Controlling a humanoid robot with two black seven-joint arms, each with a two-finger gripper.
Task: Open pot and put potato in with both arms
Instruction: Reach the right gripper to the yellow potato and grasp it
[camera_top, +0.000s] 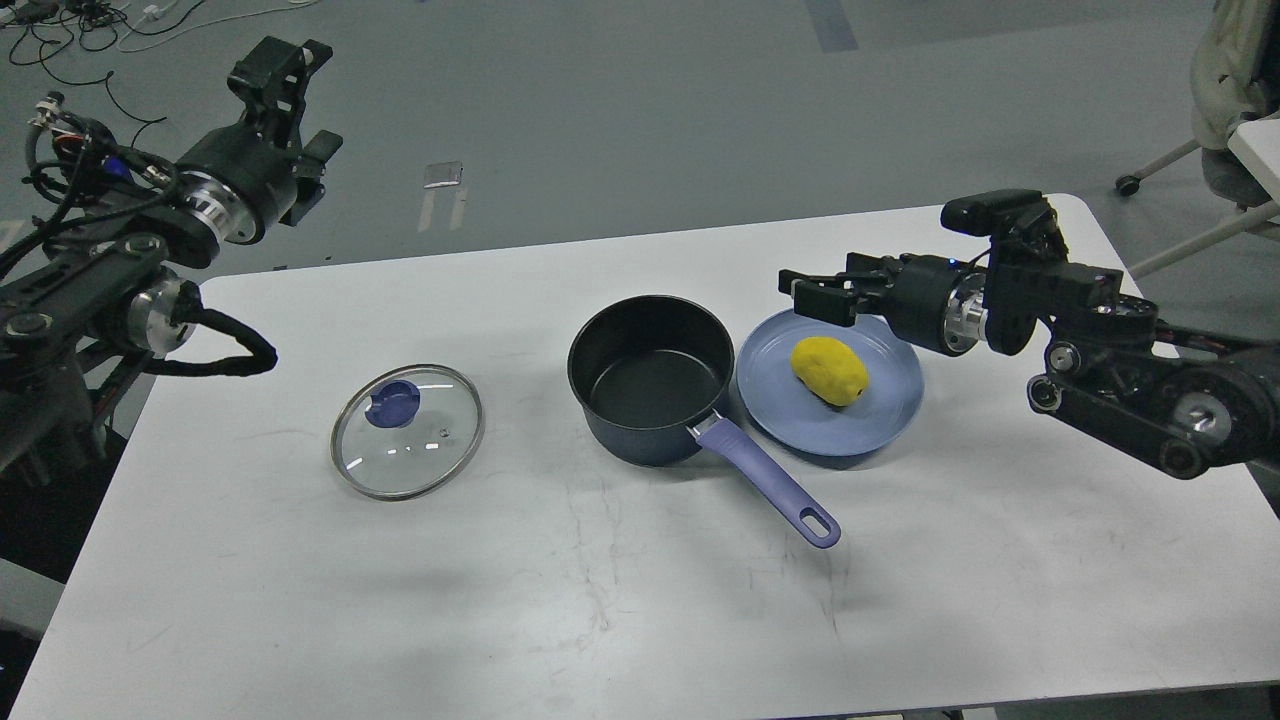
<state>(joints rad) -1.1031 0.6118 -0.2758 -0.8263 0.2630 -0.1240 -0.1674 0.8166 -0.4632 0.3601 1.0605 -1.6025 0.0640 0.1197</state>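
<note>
The dark pot (650, 375) stands open and empty at the table's middle, its purple handle (770, 487) pointing to the front right. Its glass lid (408, 430) with a blue knob lies flat on the table to the left. The yellow potato (829, 370) lies on a blue plate (885, 420) right of the pot. My right gripper (808, 288) is open and empty, held just above the plate's far left rim, a little beyond the potato. My left gripper (298, 100) is open and empty, raised high past the table's far left corner.
The white table (600, 600) has rounded corners, with grey floor beyond its far edge. Cables (130, 130) lie on the floor at the far left. A chair (1225, 90) stands at the far right.
</note>
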